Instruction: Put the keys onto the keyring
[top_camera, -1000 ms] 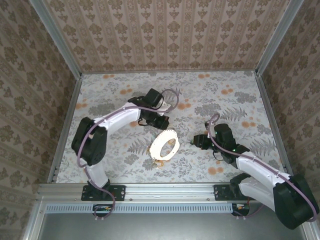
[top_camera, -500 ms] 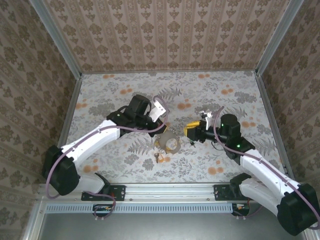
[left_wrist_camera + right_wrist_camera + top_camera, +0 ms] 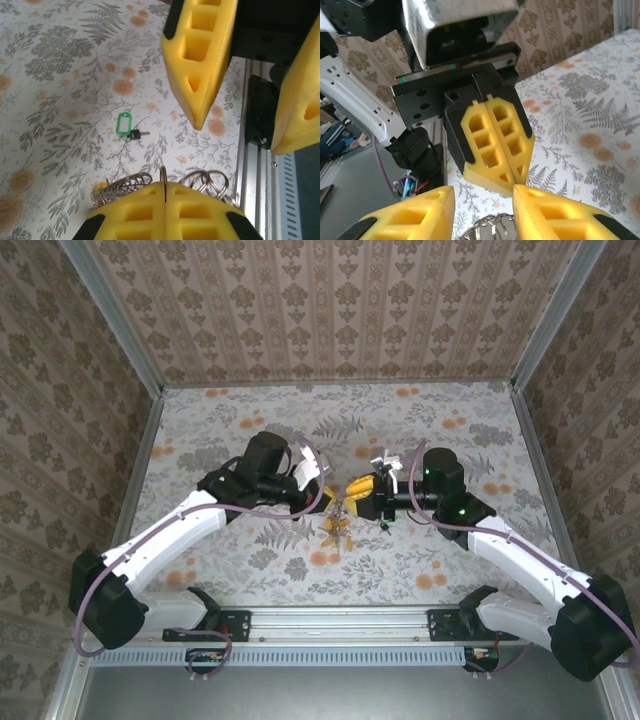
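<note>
**A:** What is the state of the left claw (image 3: 165, 186)?

**B:** It is clenched. Its two yellow fingers are pressed together, and a thin metal loop of the keyring (image 3: 125, 184) is pinched at their tips. More wire coils of the ring stick out on both sides of the tips.

**A:** And the right claw (image 3: 484, 196)?

**B:** It is released. The fingers are partly open and grasp nothing. It faces the left claw tip to tip and is very near to it. Whether they touch, I cannot tell. The coils hang just below the gap of the right claw.

**A:** Where are the keys?

**B:** The green key (image 3: 123, 123) lies flat on the flowered surface (image 3: 60, 60), beneath the right claw and well apart from it. Seen from above, small orange-yellow pieces (image 3: 337, 525) hang just under the two claws. They are too small for me to say that they are keys.
</note>
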